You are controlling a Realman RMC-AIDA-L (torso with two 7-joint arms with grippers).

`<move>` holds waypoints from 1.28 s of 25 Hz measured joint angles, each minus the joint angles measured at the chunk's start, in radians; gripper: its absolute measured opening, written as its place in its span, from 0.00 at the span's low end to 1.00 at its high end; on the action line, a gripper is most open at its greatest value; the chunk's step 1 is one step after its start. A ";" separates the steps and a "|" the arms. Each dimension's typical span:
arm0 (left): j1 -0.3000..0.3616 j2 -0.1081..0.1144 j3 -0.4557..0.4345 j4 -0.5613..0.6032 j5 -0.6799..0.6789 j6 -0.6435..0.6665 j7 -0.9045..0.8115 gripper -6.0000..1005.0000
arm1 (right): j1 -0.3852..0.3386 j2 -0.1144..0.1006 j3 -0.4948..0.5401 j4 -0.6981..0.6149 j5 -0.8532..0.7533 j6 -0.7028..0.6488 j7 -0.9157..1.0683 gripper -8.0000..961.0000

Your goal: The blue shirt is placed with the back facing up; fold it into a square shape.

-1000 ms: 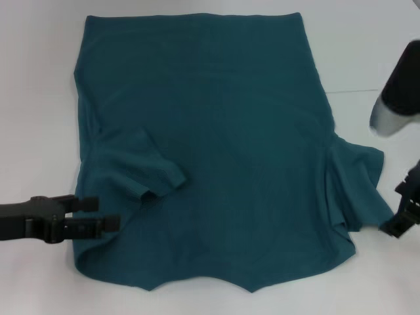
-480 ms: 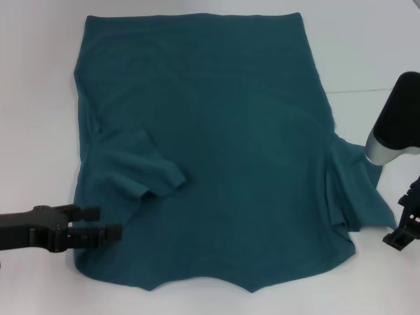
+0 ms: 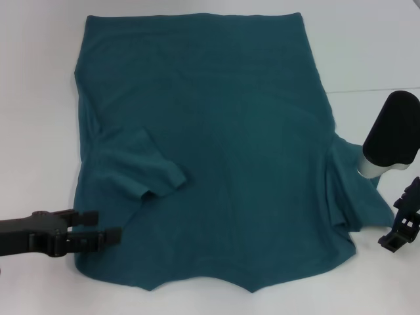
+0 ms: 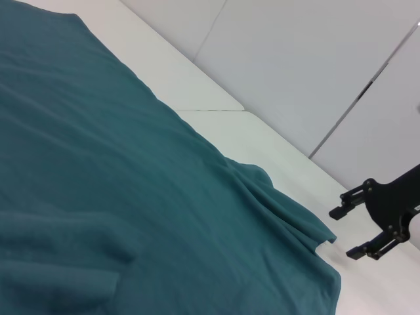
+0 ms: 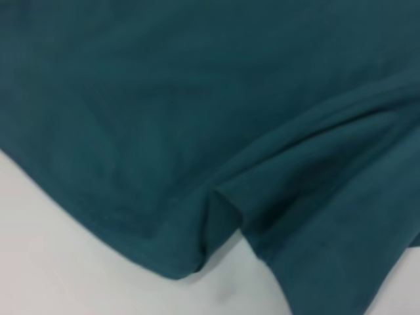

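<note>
1. The left gripper point(image 3: 108, 224) reached in from the tabletop's left edge near its front corner, low over the surface. Its jaws were spread, one finger above the other in the head view, with the tips lying over the left edge of the blue shirt point(image 3: 216, 144) and nothing pinched between them.

2. The blue shirt lay spread flat across the middle of the white tabletop point(image 3: 39, 98), plain side up, its straight hem towards the far edge and its neckline notch towards the front edge.

3. The shirt's left sleeve point(image 3: 141, 167) was folded inward onto the body of the shirt, lying as a creased flap just beyond the left gripper.

4. The shirt's right sleeve point(image 3: 357, 187) was not folded; it fanned outward towards the tabletop's right edge, rumpled into soft ridges where it met the body.

5. The right gripper point(image 3: 400, 230) sat by the tabletop's right edge near the front, just beside the tip of the right sleeve and apart from it. In the left wrist view its jaws point(image 4: 357, 226) were spread and held nothing.

6. The right wrist view showed only the shirt's sleeve fold point(image 5: 230, 210) and hem resting on the white surface.
</note>
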 joint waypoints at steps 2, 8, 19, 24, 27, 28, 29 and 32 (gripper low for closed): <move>0.001 -0.001 -0.001 0.000 0.000 -0.001 0.000 0.93 | 0.000 -0.003 -0.001 0.025 0.000 0.033 0.002 0.87; 0.001 -0.002 -0.001 0.000 0.000 -0.001 -0.006 0.93 | 0.001 -0.001 -0.004 0.072 0.000 0.103 0.006 0.87; 0.001 -0.004 0.002 0.000 -0.001 -0.010 -0.008 0.93 | 0.004 -0.010 -0.010 0.136 0.002 0.193 0.023 0.75; 0.001 -0.003 0.003 0.000 -0.001 -0.019 -0.009 0.93 | 0.002 -0.001 -0.013 0.157 0.002 0.235 0.015 0.58; 0.001 -0.003 0.004 0.000 -0.001 -0.020 -0.012 0.93 | 0.008 0.003 -0.012 0.165 0.003 0.243 0.008 0.37; 0.001 -0.003 0.005 0.000 -0.001 -0.020 -0.013 0.93 | 0.009 0.004 -0.012 0.165 0.003 0.245 0.007 0.29; 0.001 -0.003 0.005 0.000 -0.001 -0.020 -0.013 0.93 | 0.009 0.005 -0.011 0.165 0.004 0.248 0.006 0.27; 0.002 -0.003 0.005 0.000 -0.001 -0.020 -0.013 0.93 | 0.008 0.007 -0.009 0.163 0.004 0.261 0.007 0.20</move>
